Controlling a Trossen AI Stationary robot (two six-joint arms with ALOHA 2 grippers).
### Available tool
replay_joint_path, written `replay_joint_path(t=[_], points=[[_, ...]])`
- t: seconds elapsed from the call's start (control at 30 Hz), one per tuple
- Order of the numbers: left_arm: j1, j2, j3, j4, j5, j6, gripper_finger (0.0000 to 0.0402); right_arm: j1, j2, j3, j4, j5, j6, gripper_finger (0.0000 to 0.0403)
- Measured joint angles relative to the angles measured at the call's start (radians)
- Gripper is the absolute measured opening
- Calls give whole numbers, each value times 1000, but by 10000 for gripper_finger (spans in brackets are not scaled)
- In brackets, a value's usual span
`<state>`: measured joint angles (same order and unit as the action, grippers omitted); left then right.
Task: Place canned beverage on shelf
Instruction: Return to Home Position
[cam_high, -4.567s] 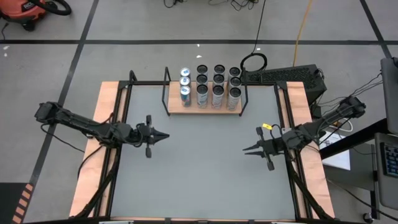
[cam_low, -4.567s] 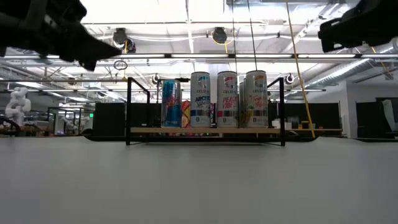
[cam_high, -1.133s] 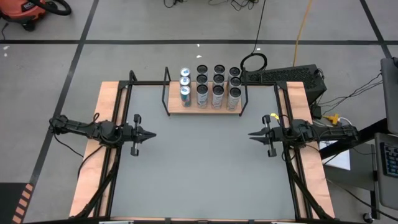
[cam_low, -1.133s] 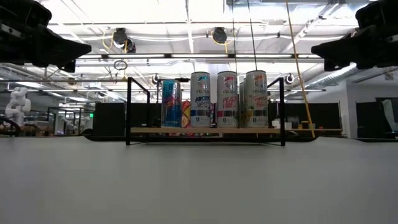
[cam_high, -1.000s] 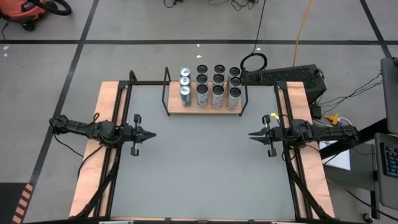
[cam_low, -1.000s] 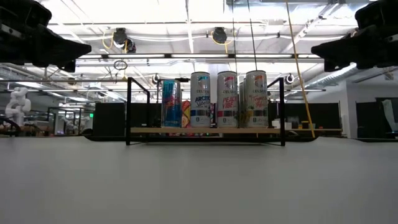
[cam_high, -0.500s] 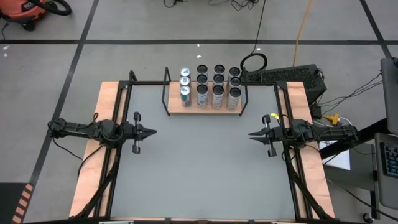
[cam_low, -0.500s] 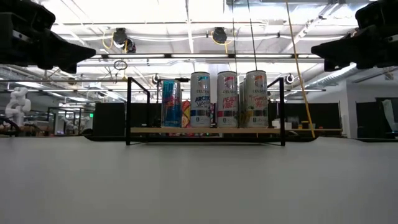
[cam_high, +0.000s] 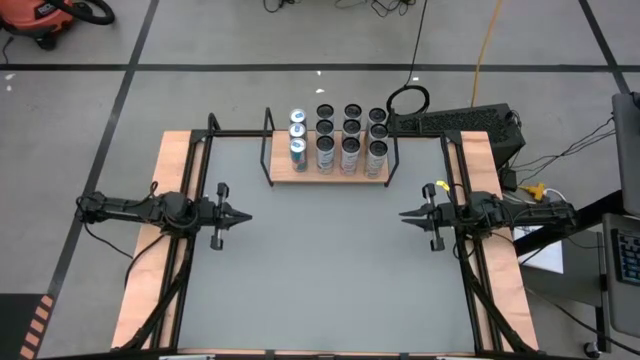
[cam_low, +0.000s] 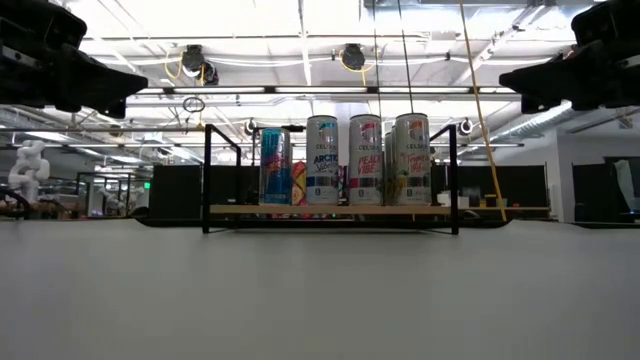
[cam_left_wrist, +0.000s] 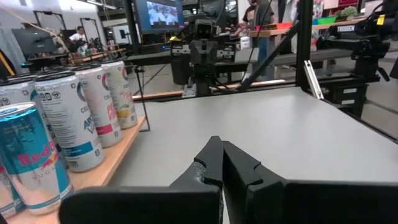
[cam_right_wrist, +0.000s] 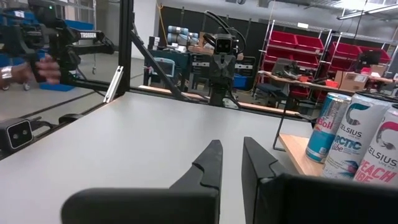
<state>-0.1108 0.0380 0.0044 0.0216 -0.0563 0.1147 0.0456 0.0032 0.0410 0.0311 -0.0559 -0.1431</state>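
The shelf (cam_high: 328, 173), a small light-wood board with black rod ends, stands at the table's far middle. Several canned beverages (cam_high: 350, 140) stand upright on it in rows, blue ones (cam_high: 297, 135) in the left column. The low view shows the cans (cam_low: 365, 160) on the board (cam_low: 330, 210). My left gripper (cam_high: 246, 215) hovers shut at the table's left side and points toward the right. My right gripper (cam_high: 403, 217) hovers shut at the right side and points left. Both are well nearer than the shelf and hold nothing. The wrist views show the cans (cam_left_wrist: 68, 118) (cam_right_wrist: 364, 143) off to one side.
Black frame rails (cam_high: 190, 200) (cam_high: 462, 190) run along the table's left and right wooden edges. The grey tabletop (cam_high: 325, 270) lies bare between the grippers and toward the near edge. A person's hand (cam_right_wrist: 31, 70) shows beyond the table in the right wrist view.
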Motion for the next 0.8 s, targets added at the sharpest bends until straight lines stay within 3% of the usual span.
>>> replay_joint_path(t=[0.8], points=[[0, 0, 0, 17, -1, -2, 1, 0, 0, 0, 3, 1, 0, 0]])
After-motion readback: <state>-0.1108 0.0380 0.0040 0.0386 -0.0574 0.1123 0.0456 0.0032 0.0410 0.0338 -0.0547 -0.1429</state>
